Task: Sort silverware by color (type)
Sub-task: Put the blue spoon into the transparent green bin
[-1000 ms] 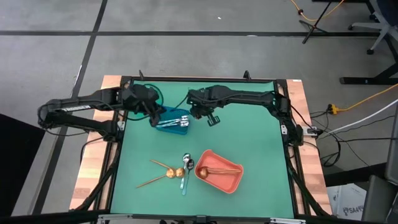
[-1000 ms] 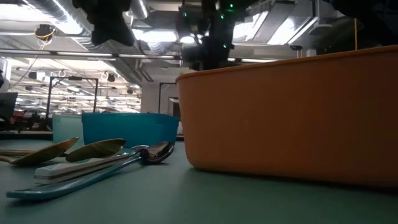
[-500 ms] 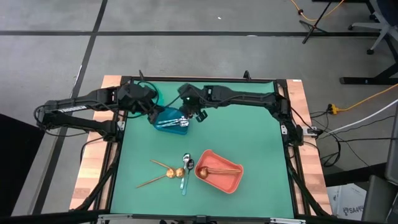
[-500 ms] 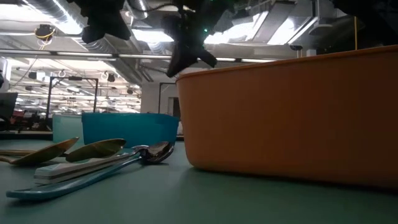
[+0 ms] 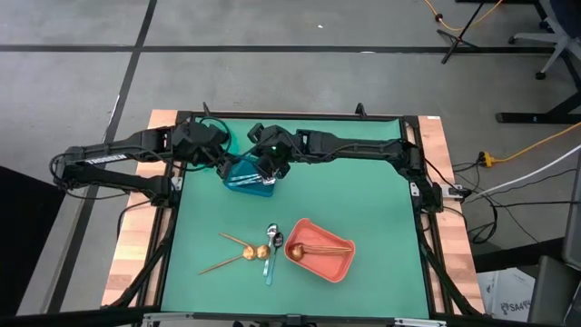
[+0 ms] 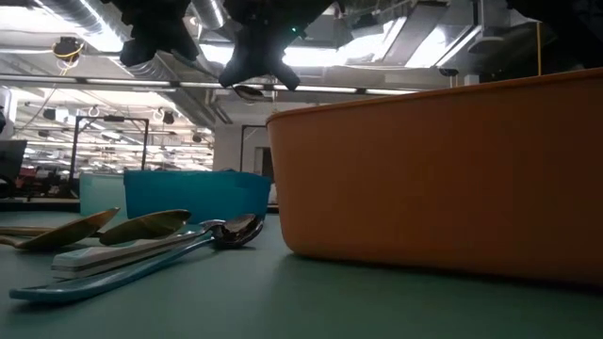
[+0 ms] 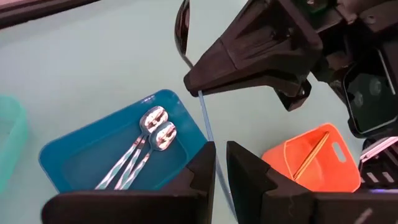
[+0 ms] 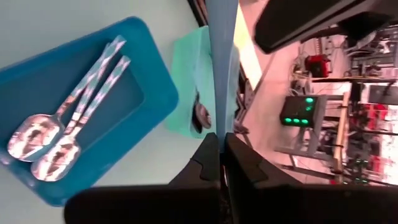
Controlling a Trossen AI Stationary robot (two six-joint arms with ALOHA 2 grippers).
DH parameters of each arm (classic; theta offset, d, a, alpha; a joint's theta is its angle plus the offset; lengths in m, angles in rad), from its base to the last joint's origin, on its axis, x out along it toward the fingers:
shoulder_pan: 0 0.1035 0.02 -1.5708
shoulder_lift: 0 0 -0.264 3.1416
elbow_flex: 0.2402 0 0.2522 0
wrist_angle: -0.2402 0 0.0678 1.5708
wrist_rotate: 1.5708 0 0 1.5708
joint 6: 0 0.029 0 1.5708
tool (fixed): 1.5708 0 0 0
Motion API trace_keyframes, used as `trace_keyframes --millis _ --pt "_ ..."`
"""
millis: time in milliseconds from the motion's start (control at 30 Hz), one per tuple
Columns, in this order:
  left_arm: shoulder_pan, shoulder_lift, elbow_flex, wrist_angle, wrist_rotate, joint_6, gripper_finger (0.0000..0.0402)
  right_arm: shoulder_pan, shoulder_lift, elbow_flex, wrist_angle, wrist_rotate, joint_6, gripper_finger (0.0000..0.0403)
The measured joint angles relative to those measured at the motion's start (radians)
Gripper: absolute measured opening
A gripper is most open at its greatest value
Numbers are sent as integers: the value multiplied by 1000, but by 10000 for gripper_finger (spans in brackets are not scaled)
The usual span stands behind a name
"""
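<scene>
High view
- Surface [image 5: 363,182]: green mat inside a dark frame, wooden edges on both sides.
- Right tool [image 5: 270,169]: over the blue bin [image 5: 243,179], near the far left part of the mat.
- Left tool [image 5: 221,159]: just beside the blue bin, at its left edge.
- Coral bin [image 5: 320,250]: near the front middle, holding a copper-gold spoon [image 5: 313,248].
- Loose silverware [image 5: 257,252]: on the mat just left of the coral bin; copper-gold pieces crossed, a shiny spoon and a light-blue-handled spoon [image 5: 270,258] beside them.

Low view
- Coral bin wall [image 6: 443,179]: fills the right side, close to the camera.
- Spoons: the light-blue-handled spoon [image 6: 132,264] lies flat in front; two copper-gold bowls [image 6: 104,229] behind it.
- Blue bin [image 6: 193,196]: farther back, with both dark tools hanging above it.

Left wrist view
- Left tool [image 7: 221,174]: fingers narrow, nearly together, nothing clearly between them.
- Right tool [image 7: 194,84]: clamped on a spoon with a light-blue handle [image 7: 208,127], dark bowl uppermost, handle hanging down beside the blue bin [image 7: 68,162].
- In the blue bin: three shiny spoons [image 7: 146,140] close together.
- Teal bin [image 7: 9,134]: just beside the blue one.

Right wrist view
- Right tool [image 8: 222,144]: pinched tight on the light-blue handle [image 8: 222,56].
- Blue bin [image 8: 152,81]: holds the three shiny spoons [image 8: 59,127]; the teal bin [image 8: 199,81] lies beyond it.
</scene>
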Motion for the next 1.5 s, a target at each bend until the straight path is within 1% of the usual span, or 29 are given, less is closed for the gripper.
trace_keyframes --millis 100,333,867,1133,1500 --pt "0 0 0 4 0 -26 33 0 0 0 0 15 -9 0" --pt "-1 10 0 14 0 -30 33 0 0 0 -4 17 -10 0" --pt "-31 87 0 28 -1 -27 33 0 0 0 -49 17 4 0" --pt "-31 84 0 27 -76 -27 33 0 0 0 -58 16 5 0" --pt "-31 85 0 24 -77 -27 33 0 0 0 -53 17 5 0"
